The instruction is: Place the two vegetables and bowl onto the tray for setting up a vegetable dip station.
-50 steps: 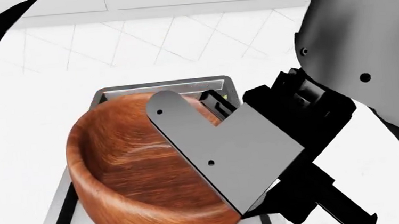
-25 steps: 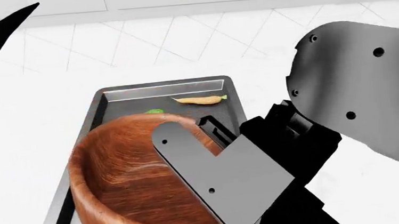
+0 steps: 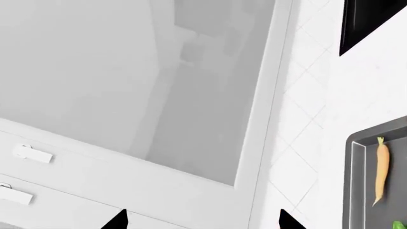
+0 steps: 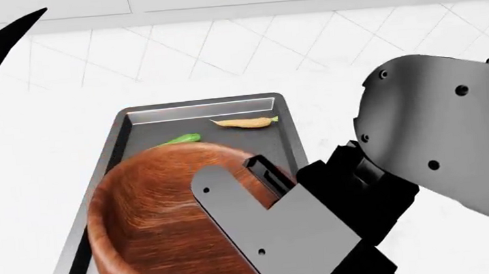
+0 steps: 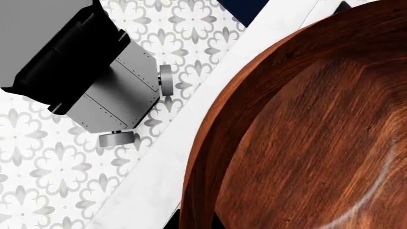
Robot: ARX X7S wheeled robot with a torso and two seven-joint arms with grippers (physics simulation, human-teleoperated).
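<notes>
Carrot (image 4: 245, 122) and cucumber (image 4: 177, 140) lie behind the bowl (image 4: 159, 222), apparently on the tray (image 4: 197, 108).

No text, label, brand or number can be read anywhere — not on tray (image 4: 284, 117), bowl (image 4: 158, 209) or bench (image 4: 42, 126).

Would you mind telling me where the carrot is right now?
In the head view, the carrot lies at the far end of the tray, just beyond the cucumber and the bowl.
</notes>
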